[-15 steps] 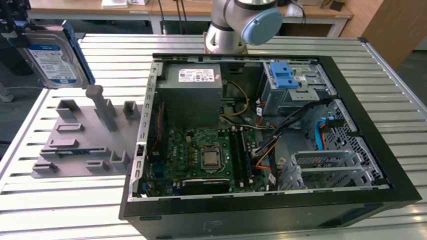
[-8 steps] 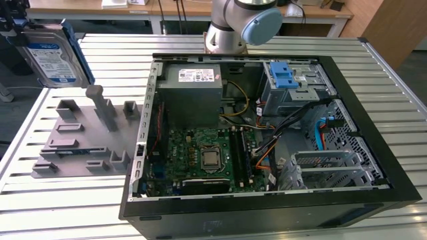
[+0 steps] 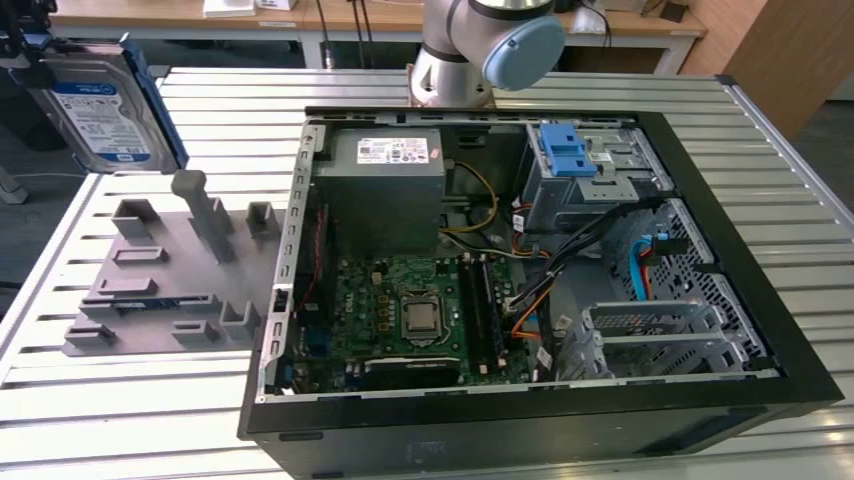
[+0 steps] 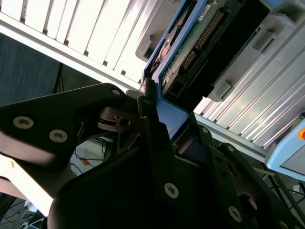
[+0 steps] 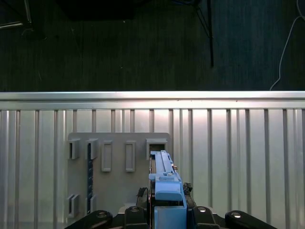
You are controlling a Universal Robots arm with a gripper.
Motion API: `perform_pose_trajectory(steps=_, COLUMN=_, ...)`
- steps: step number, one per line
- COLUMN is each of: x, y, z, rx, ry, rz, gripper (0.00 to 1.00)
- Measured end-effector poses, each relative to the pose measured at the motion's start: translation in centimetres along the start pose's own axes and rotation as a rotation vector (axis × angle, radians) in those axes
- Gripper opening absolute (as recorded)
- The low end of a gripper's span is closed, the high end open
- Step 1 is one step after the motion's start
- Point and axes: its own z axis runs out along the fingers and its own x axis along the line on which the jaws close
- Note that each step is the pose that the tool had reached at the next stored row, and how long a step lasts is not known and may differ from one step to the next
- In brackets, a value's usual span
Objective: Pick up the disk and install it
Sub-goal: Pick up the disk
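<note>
End effector (image 5: 167, 212) is clamped shut on the blue carrier (image 5: 168, 191) of the disk (image 3: 100, 100), likely a stiff, fairly heavy, knock-sensitive drive best held by that frame.

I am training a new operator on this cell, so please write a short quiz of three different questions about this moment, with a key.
1. True or false: the disk already sits inside the computer case.
2. Multiple choice: what does the gripper hold? A) the disk, by its blue carrier. B) the power supply. C) nothing.
3. Short answer: which grey thing lies on the table beside the computer case, on the exterior view's left?

Key:
1. False. The disk is up in the air, outside the computer case.
2. A.
3. The slotted fixture plate.
</note>
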Motion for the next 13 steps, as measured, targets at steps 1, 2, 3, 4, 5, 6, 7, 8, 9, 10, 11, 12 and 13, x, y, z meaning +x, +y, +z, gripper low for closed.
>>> perform_pose_trajectory(steps=1, x=0.00, y=0.00, z=-0.04, rx=0.0001, ry=0.0000, rz=0.000, gripper=0.37)
perform_pose_trajectory(steps=2, x=0.00, y=0.00, z=-0.09, rx=0.0000, ry=0.0000, rz=0.000, gripper=0.37)
perform_pose_trajectory(steps=3, x=0.00, y=0.00, z=-0.13, rx=0.0001, ry=0.0000, rz=0.000, gripper=0.37)
perform_pose_trajectory(steps=4, x=0.00, y=0.00, z=-0.19, rx=0.0000, ry=0.0000, rz=0.000, gripper=0.37)
perform_pose_trajectory(steps=5, x=0.00, y=0.00, z=-0.25, rx=0.0000, ry=0.0000, rz=0.000, gripper=0.37)
perform_pose_trajectory(steps=6, x=0.00, y=0.01, z=-0.30, rx=0.0000, ry=0.0000, rz=0.000, gripper=0.37)
perform_pose_trajectory(steps=7, x=0.00, y=0.01, z=-0.34, rx=0.0001, ry=-0.0001, rz=0.000, gripper=0.37)
perform_pose_trajectory(steps=8, x=-0.01, y=0.01, z=-0.39, rx=0.0001, ry=0.0000, rz=0.000, gripper=0.37)
perform_pose_trajectory(steps=9, x=-0.01, y=0.01, z=-0.44, rx=0.0001, ry=0.0000, rz=0.000, gripper=0.37)
perform_pose_trajectory(steps=10, x=-0.01, y=0.01, z=-0.50, rx=-0.0001, ry=0.0000, rz=0.000, gripper=0.37)
perform_pose_trajectory(steps=11, x=-0.01, y=0.01, z=-0.55, rx=0.0000, ry=0.0000, rz=0.000, gripper=0.37)
perform_pose_trajectory(steps=12, x=-0.01, y=0.01, z=-0.59, rx=0.0000, ry=0.0000, rz=0.000, gripper=0.37)
perform_pose_trajectory(steps=13, x=-0.01, y=0.01, z=-0.59, rx=0.0001, ry=0.0000, rz=0.000, gripper=0.37)
